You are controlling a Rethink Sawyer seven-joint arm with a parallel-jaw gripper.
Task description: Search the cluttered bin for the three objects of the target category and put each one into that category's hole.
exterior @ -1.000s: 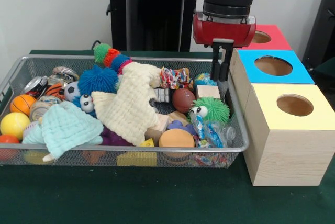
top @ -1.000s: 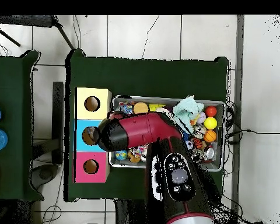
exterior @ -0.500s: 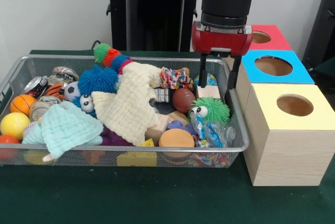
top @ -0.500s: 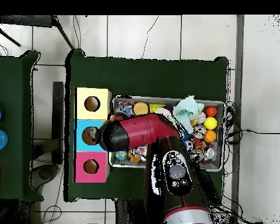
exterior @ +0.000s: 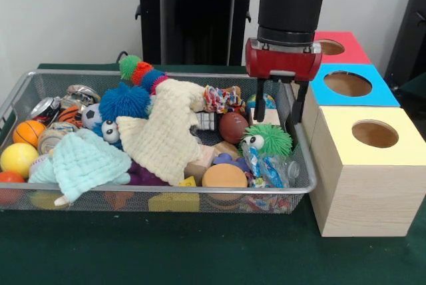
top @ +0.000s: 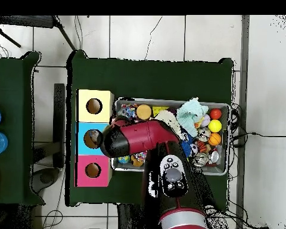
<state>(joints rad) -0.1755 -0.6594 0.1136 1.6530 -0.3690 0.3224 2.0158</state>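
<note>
Hovering with fingers spread and empty over the wire bin's [exterior: 133, 195] box-side end, the gripper [exterior: 277, 106] seems mid-search, needing next a descent onto a target.

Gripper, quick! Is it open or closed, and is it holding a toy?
Gripper: open, holding nothing, its fingers spread over the right end of the wire bin.

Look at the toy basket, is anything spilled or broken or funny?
Nothing has spilled or looks broken. The wire basket is a jumbled heap, with a cream cloth draped over other toys. The three boxes stand in a neat row, and the open gripper hangs over the basket's end.
</note>
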